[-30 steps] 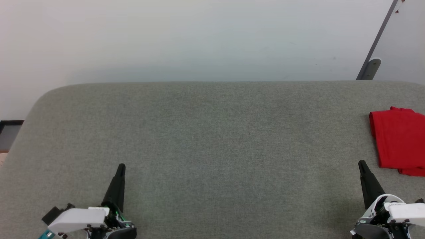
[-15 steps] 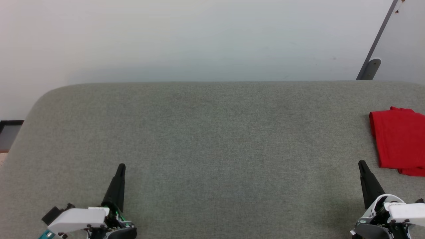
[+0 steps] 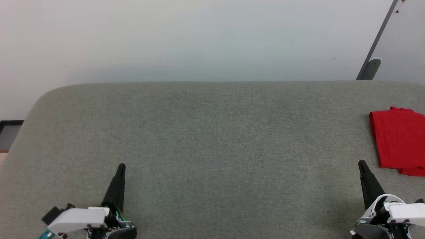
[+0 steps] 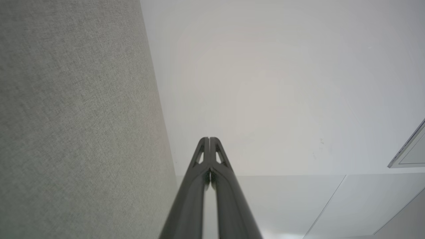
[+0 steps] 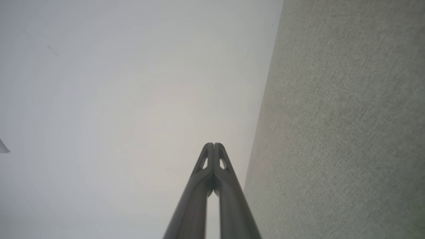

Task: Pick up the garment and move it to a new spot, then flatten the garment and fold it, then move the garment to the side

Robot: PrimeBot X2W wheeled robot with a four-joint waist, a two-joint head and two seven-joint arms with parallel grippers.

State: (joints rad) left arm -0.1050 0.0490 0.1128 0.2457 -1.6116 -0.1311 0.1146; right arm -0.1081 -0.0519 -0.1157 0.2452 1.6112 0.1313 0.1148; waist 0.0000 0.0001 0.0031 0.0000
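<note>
The garment (image 3: 400,139) lies folded into a red rectangle at the far right of the grey fabric surface (image 3: 212,139), cut off by the head view's right edge. My right gripper (image 3: 362,164) is shut and empty near the lower right, its tip just left of and below the garment, not touching it. Down at the lower left my left gripper (image 3: 121,167) is shut and empty too. In the wrist views the left gripper (image 4: 209,139) and right gripper (image 5: 214,144) have their tips pressed together, pointing at the pale wall.
A pale wall (image 3: 199,39) stands behind the surface's back edge. A grey slanted bar with a bracket (image 3: 370,68) leans at the upper right. The surface's rounded left corner (image 3: 40,99) drops off toward a dark object (image 3: 8,132) on the floor.
</note>
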